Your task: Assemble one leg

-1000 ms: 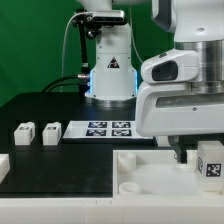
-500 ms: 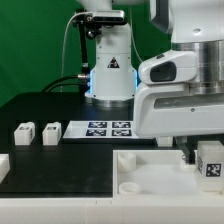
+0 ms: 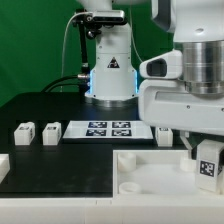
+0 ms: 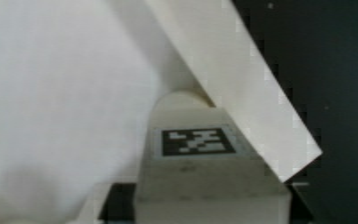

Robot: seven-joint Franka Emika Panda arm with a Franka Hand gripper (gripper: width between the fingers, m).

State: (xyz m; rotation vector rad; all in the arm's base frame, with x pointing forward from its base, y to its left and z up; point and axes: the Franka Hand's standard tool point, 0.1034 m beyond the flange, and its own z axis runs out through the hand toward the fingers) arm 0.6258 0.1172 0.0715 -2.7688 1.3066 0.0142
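I see my gripper pinching the leg just above the big white tray.

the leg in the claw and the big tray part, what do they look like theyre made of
The leg: looks like white plastic, matte, with an apparently printed black-and-white tag on one face. The tray part: seemingly the same white plastic, smooth, with moulded-looking rounded rim edges; hard to confirm.

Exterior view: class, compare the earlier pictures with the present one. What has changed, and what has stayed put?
The arm's white body turned. The tool stayed low, with the leg still at its fingers. The two small blocks, the marker board and the large white part did not move.
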